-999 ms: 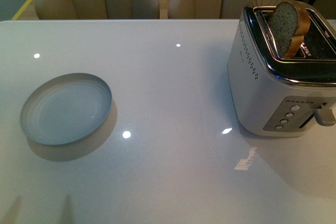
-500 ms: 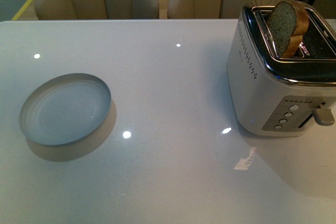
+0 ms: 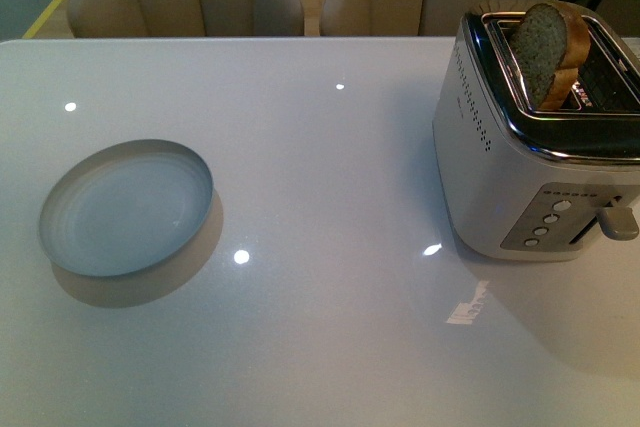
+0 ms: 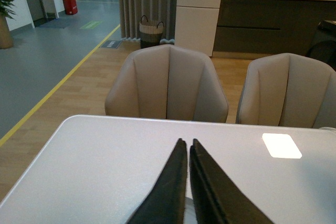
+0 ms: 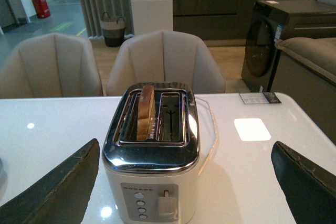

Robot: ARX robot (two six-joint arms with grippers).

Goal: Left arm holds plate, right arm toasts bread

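Bread (image 3: 545, 39): stands up out of the toaster's (image 3: 520, 162) slot nearer the plate, leaning, its rounded end well above the rim; the other slot is bare.
Plate (image 3: 127, 208): lies flat and bare on the surface (image 3: 330, 167), well apart from the toaster, on its vented side.
Left end effector (image 4: 188, 182): clenched, its two black fingers pressed together with nothing between them; it points across the surface toward the chairs (image 4: 167, 83), and only a bit of the plate's edge is in its wrist view.
Right end effector (image 5: 184, 187): released, fingers spread wide to either side of the toaster, facing its lever (image 5: 165, 203) and buttons, touching nothing.
Progress: seems early or at a hand-over point. The slice sits high and the lever looks up, so I cannot tell whether toasting is done or not yet begun.
Left to do: the left arm has yet to take the plate; the right arm has yet to work the lever or lift the slice.
Around: chairs stand beyond the toaster at the far edge; a small card (image 5: 260, 97) lies behind it, near the corner.
In the way: nothing lies between toaster and plate.
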